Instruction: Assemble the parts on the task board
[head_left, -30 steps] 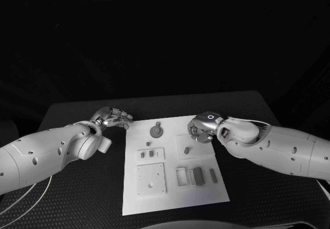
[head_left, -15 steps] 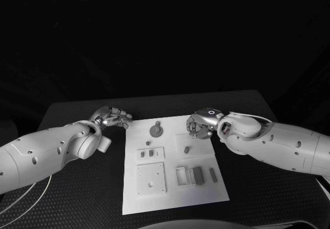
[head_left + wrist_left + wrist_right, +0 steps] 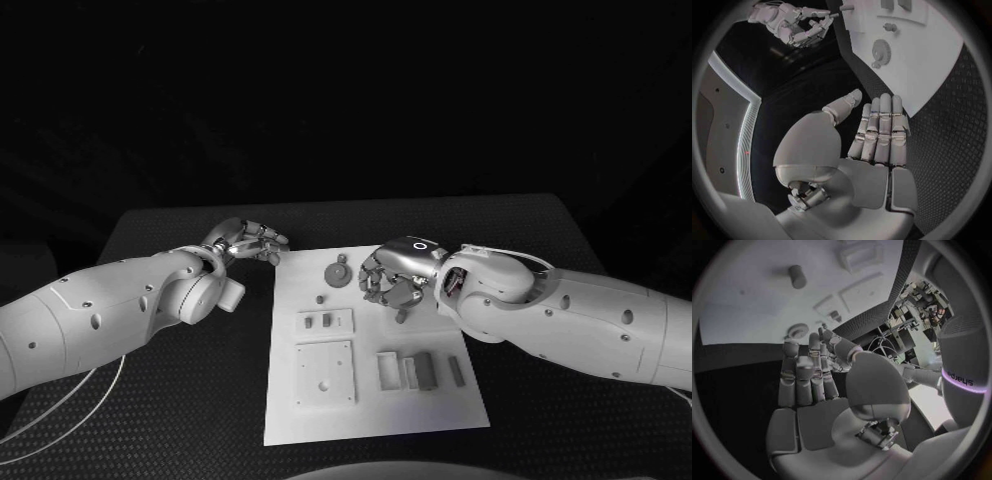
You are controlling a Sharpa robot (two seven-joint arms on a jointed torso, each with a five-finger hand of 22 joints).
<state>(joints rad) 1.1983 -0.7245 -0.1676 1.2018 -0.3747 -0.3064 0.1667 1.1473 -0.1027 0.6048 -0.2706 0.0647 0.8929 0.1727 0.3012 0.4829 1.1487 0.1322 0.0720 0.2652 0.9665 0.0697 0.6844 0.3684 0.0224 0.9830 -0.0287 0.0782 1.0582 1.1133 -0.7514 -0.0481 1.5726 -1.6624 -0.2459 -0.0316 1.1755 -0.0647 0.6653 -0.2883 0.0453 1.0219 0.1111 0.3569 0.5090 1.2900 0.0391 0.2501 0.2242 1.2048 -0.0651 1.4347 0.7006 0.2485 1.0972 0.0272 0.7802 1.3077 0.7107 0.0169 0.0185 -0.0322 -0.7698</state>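
The white task board (image 3: 378, 415) lies in the middle of the black table. On it a round toothed part (image 3: 336, 272) sits near the far edge, and a small dark part (image 3: 401, 317) lies just right of the middle. My right hand (image 3: 392, 275) is over the board's far right part, beside the round part, fingers curled and holding a small part. My left hand (image 3: 247, 240) stays off the board's far left corner over the table. Its fingers are stretched out side by side with nothing in them (image 3: 878, 134).
Two small parts (image 3: 319, 321) stand in a raised plate on the board's left. A larger square plate (image 3: 325, 373) lies nearer me, and several grey blocks (image 3: 420, 371) stand to its right. Black table mat (image 3: 577, 400) surrounds the board.
My right hand has moved left across the board's far part, closer to the round toothed part. The left hand has hardly moved. The camera shifted slightly.
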